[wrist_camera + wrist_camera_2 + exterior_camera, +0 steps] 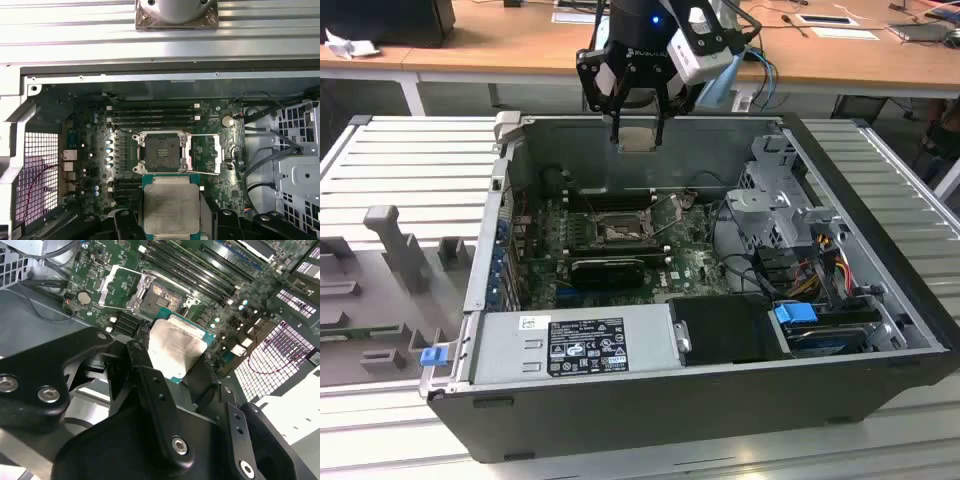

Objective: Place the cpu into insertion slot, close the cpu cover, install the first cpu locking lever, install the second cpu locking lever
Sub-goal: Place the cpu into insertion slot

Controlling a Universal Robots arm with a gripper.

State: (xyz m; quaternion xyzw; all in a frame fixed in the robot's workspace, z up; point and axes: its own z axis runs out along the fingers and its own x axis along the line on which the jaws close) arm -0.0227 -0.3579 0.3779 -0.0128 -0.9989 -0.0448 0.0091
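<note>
Insertion slot [161,152] bare: an open computer case [620,400] holds the green motherboard [227,175]; the gripper [637,130] hangs above, the slot lies empty below, cpu cover [107,286] swung open beside it. Jaws are clamped on the cpu [171,207], well clear of the slot.

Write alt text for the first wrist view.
The hand grips the cpu, silver top facing the camera, clear of the open, empty insertion slot on a green motherboard inside a computer case. The cpu cover lies swung open beside the slot.
</note>
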